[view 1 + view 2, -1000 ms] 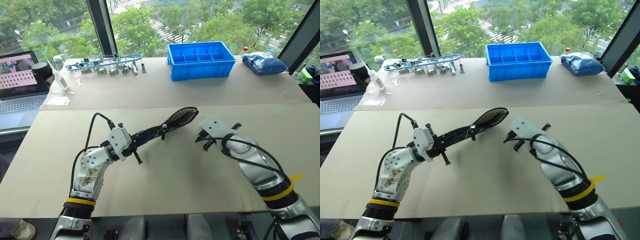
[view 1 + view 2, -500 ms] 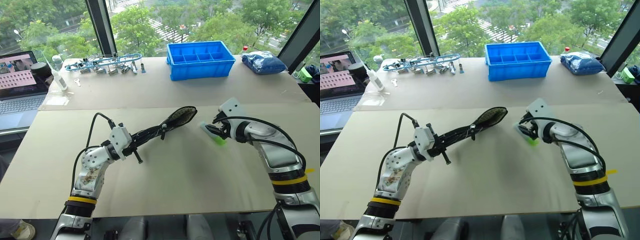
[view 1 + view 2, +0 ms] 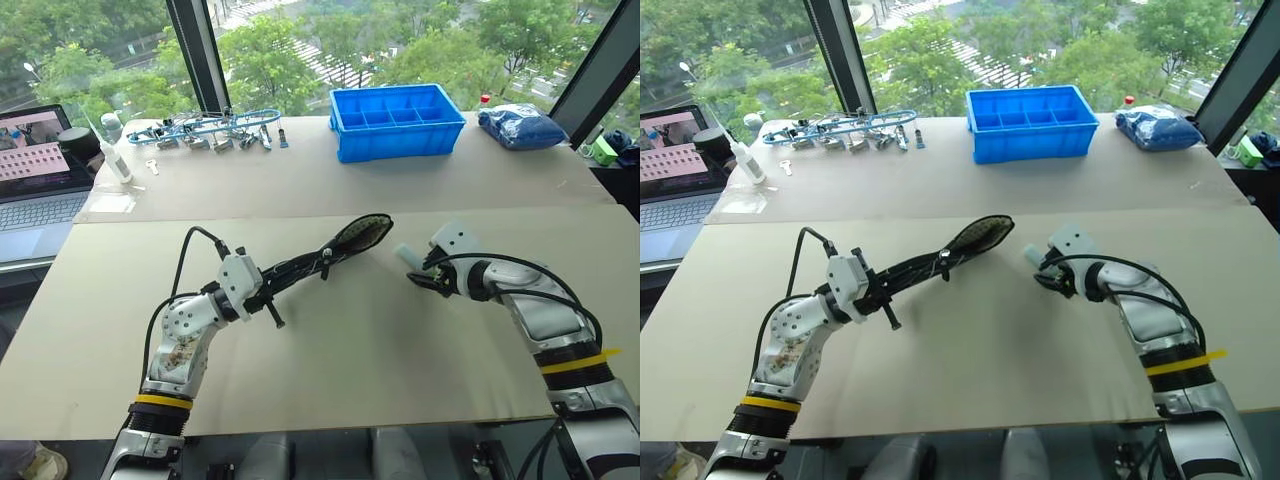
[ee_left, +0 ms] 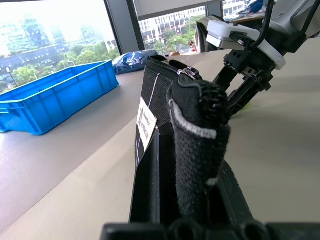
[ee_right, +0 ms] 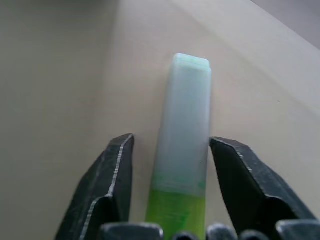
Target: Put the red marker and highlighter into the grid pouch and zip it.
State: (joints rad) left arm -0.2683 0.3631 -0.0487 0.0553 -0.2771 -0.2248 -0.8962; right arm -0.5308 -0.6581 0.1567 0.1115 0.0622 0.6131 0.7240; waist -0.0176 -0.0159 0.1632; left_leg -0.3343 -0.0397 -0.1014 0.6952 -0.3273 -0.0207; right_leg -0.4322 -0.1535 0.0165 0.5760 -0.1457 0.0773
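Two tools: left clamped on grid pouch, right parted astride highlighter, green end cropped.

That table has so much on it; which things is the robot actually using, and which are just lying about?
In use:
- grid pouch, in left gripper
- highlighter, between right gripper fingers

Lying about:
- blue bin
- laptop
- blue bag
- white bottle
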